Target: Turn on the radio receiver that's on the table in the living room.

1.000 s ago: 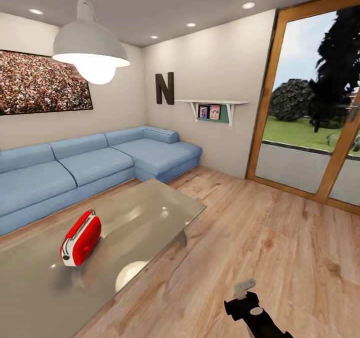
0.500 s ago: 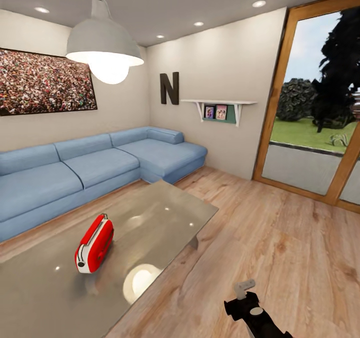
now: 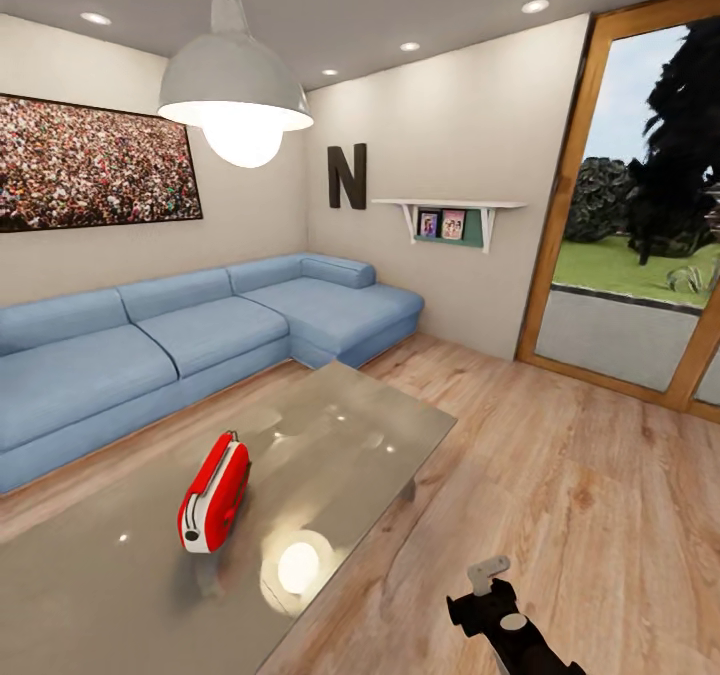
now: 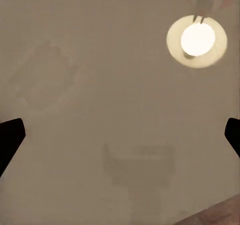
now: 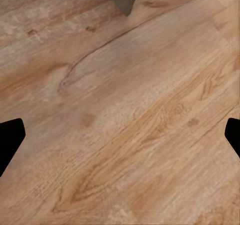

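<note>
In front of me, toward my left, the radio receiver (image 3: 214, 494) stands on its long narrow edge on the desk (image 3: 370, 425): a slim bright red box with a white stripe, a white end face turned my way, and rounded corners. The desk's glossy grey top mirrors the room's lamp just beside the radio.

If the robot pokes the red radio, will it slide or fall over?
The radio receiver stands on a narrow edge, tall and slim, so a sideways poke would probably tip it. The table looks glossy, mirroring the lamp, so it may also slide easily. It looks rigid, like a hard box.
</note>
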Robot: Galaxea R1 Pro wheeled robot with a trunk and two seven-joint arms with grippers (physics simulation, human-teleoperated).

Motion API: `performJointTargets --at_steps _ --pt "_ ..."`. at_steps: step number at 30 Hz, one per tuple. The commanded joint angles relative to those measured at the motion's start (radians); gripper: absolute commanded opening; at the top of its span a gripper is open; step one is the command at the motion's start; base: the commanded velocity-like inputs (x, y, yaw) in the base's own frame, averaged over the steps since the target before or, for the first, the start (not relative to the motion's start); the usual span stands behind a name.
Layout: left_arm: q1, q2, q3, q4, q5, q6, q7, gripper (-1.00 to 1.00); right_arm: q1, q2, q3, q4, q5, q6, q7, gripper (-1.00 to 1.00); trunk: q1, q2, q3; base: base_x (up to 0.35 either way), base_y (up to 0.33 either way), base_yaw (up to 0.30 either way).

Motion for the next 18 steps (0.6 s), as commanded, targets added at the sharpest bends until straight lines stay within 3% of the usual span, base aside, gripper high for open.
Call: performJointTargets --at_steps 1,18 --pt "0.0 -0.001 0.0 0.0 0.0 0.0 0.0 1.0 0.0 0.0 0.0 0.0 -0.001 -0.018 0.0 1.0 0.0 0.0 0.0 0.001 0.025 0.0" --pt "0.0 -0.001 0.0 0.0 0.0 0.0 0.003 1.0 -0.001 0.0 -0.001 -0.001 -0.002 -0.051 -0.007 1.0 0.0 0.0 0.0 0.0 0.002 0.0"
